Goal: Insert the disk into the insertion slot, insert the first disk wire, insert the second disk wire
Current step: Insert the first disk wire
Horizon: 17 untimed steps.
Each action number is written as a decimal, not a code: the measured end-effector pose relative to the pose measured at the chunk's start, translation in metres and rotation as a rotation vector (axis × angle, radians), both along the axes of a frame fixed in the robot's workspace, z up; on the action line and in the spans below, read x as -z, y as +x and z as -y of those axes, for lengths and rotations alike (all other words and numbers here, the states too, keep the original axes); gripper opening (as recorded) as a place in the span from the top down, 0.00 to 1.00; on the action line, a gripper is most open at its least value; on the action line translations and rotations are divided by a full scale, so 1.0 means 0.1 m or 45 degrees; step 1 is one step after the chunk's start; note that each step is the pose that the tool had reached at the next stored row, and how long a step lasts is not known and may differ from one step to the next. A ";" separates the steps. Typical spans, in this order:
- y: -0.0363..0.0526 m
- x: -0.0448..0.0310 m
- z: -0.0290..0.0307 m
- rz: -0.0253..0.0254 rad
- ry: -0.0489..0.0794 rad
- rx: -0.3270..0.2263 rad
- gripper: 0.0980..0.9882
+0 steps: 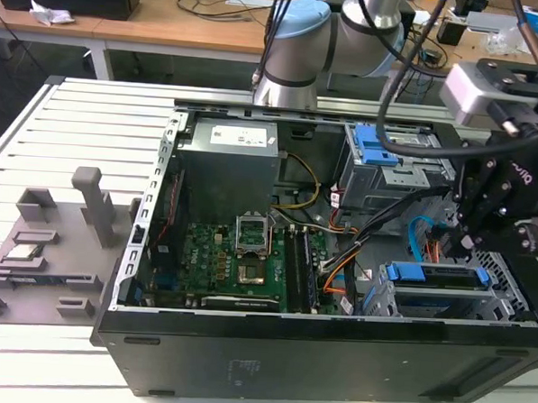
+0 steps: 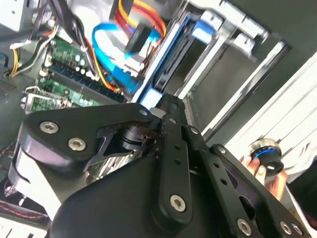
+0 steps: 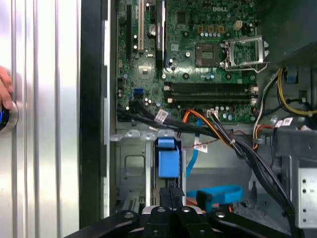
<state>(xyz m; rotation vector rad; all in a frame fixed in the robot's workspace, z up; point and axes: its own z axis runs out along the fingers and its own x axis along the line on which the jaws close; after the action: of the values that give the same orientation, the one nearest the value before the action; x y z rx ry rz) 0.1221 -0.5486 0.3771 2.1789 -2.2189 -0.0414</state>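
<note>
Watching the gripper [image 3: 171, 191] sit right at the blue carrier end of the disk [image 1: 446, 276], I read its fingers as drawn together with nothing I could make out between them. The disk lay flat in the insertion slot [image 1: 500, 266], the low perforated bay at the open case's corner on the exterior view's right, below the taller cage with the blue latch [image 1: 376, 146]. I judged it in or very nearly in, though I couldn't tell whether it was fully home. The second disk wire [image 3: 223, 192] curled in a loose light-blue loop just beside the gripper, and the thick black cable bundle [image 3: 257, 163] crossed close above it. That was my worry: any sideways drift and a finger could hook the loop or drag the bundle, kinking the thin cable or tugging it off the motherboard [image 3: 198, 59]. A push that came in off-axis could also have cocked the carrier in the bay and jammed it. In the second wrist view an orange-wired plug [image 2: 136, 42] hung near the disk's end, and I couldn't tell if it was seated. A person's hand [image 2: 252, 167] rested by a round knob [image 2: 265, 151] on the bench [image 1: 65, 137].
</note>
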 end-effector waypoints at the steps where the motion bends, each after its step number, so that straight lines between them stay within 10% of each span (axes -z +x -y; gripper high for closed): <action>1: 0.050 0.002 -0.006 -0.0005 0.000 0.000 0.99; 5: 0.194 0.017 -0.068 -0.0021 -0.002 0.000 0.99; 10: 0.232 0.041 -0.328 -0.0023 -0.006 0.000 0.99; 15: 0.249 0.078 -0.370 -0.0027 -0.007 0.000 0.98; 17: 0.249 0.079 -0.370 -0.0027 -0.007 0.000 0.78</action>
<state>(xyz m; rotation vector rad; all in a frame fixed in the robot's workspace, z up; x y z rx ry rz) 0.1470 -0.5116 0.3692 2.1751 -2.2153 -0.0378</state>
